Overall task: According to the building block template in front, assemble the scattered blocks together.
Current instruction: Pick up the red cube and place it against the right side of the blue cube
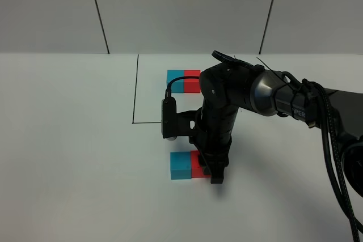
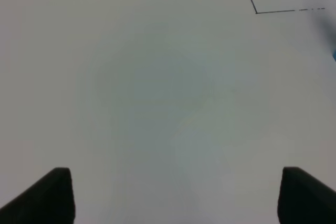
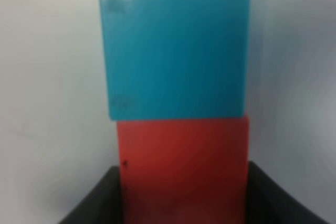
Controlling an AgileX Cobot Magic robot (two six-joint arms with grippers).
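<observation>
R gripper (image 3: 182, 203) pinches the matte red cube (image 3: 182, 166), which sits flush vs. the equal-sized cyan cube (image 3: 176, 45). The pair lies on the white table (image 1: 68, 151), in front of the cyan-red template (image 1: 183, 81). L gripper (image 2: 176, 195) is spread wide above the table.

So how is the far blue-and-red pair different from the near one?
The far pair sits free inside the marked lines; the near pair lies outside them, with the right tool closed around its red cube. The far pair looks slightly smaller. Both show cyan left, red right.
</observation>
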